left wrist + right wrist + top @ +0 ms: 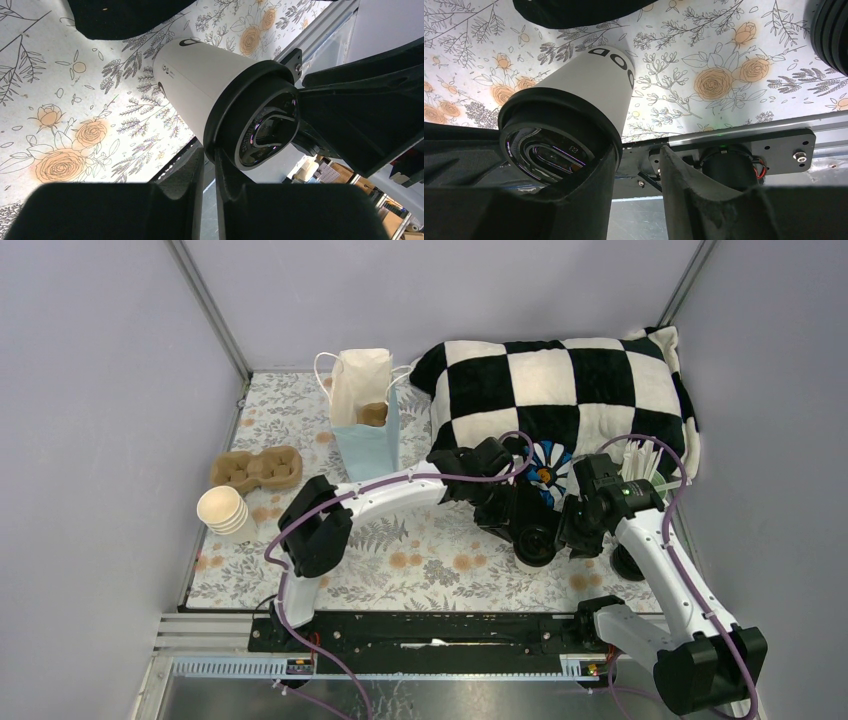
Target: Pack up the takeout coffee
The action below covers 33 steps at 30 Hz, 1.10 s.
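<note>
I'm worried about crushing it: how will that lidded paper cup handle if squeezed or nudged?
The cup looks like paper, so its wall probably dents under a hard squeeze. It narrows toward its base below the black lid, so a high push may tip it. Once tipped, it would likely roll in a curve.

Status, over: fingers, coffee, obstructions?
Left gripper fingers nearly closed at rim of round black plastic lid, grip unconfirmed. Right gripper open beside it. Cream-white paper cup lidded, outside light-blue paper bag. Black lid stack close right.

The takeout coffee (200,85) is a cream-white paper cup, black lid (260,125) fitted, base toward the desk (60,100), lid rim nipped in the left pincer (209,156).
</note>
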Each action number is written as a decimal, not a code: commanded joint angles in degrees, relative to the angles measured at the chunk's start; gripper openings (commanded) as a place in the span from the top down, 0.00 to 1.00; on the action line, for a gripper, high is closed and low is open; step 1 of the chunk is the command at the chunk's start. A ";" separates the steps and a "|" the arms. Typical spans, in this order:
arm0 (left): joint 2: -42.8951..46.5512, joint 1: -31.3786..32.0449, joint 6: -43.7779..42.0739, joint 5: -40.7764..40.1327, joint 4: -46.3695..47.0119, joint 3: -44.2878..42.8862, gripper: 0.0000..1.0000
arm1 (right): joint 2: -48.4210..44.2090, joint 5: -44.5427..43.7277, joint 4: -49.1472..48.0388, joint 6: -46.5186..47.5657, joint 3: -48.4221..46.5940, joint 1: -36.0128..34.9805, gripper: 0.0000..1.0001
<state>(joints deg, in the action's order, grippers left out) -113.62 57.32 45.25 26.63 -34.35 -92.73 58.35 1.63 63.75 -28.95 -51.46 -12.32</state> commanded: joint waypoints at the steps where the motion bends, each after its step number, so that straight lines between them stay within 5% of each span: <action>1: -0.97 0.45 -2.11 -5.93 -5.06 3.97 0.85 | 0.27 -0.68 -0.18 -0.92 1.14 0.08 0.54; 28: -10.29 2.45 -6.96 -15.39 -10.01 5.97 0.80 | -0.89 -1.28 -6.84 -8.73 9.46 0.10 0.55; 33: -5.02 2.45 -8.14 -14.38 -10.27 4.79 0.74 | -2.78 -1.97 -2.28 -5.62 4.75 0.09 0.54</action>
<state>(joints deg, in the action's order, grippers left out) -114.10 58.48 42.87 23.22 -33.32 -91.81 54.94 0.71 61.01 -34.92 -47.24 -11.99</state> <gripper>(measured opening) 0.228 0.448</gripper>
